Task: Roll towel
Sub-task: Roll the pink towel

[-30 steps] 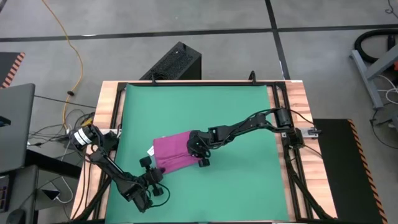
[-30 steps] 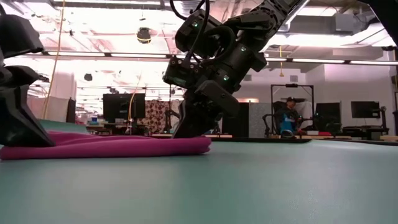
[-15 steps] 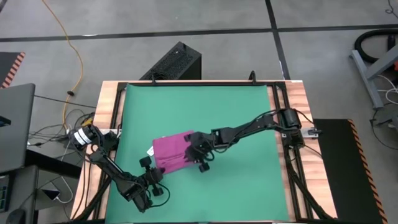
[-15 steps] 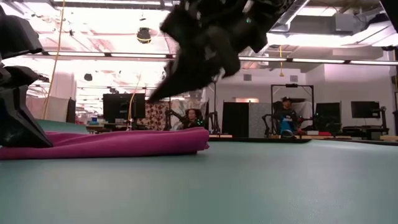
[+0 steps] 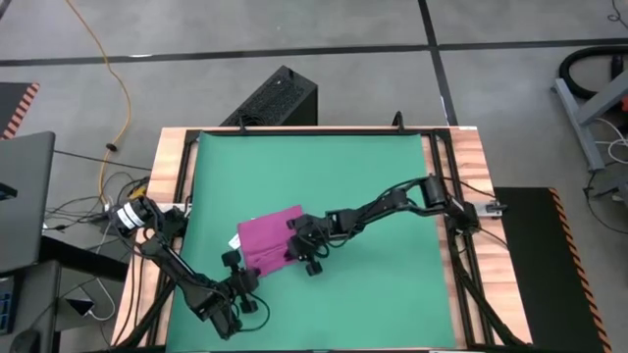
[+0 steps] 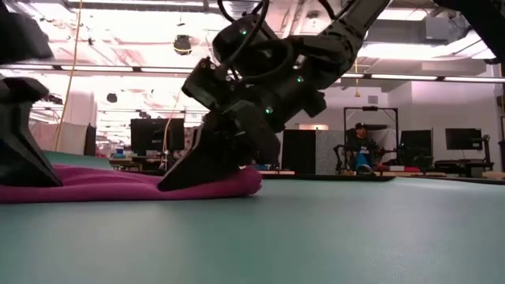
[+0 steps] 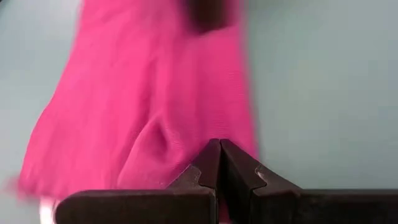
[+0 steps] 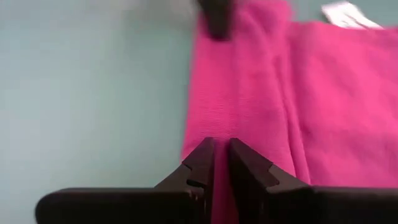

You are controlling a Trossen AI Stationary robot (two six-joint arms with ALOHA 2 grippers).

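Down at 7 o'clock on the mat [image 5: 383,176], the left gripper [image 5: 238,271] sits with its jaws pressed fully together on the near edge of the towel [image 5: 267,238], pinning a pucker of cloth at the tips. The towel itself lies flat and folded left of centre, its white tag [image 8: 343,14] at the 9 o'clock side. Just past it, at the towel's 3 o'clock edge, the right gripper [image 5: 299,243] noses down onto the fold, jaws a narrow slit apart; whether cloth is caught between them, I cannot tell. The risk as I see it: if those tips only skim the top layer, the edge could slip free and the roll come out loose or crooked, or the left pinch could drag the whole towel sideways.
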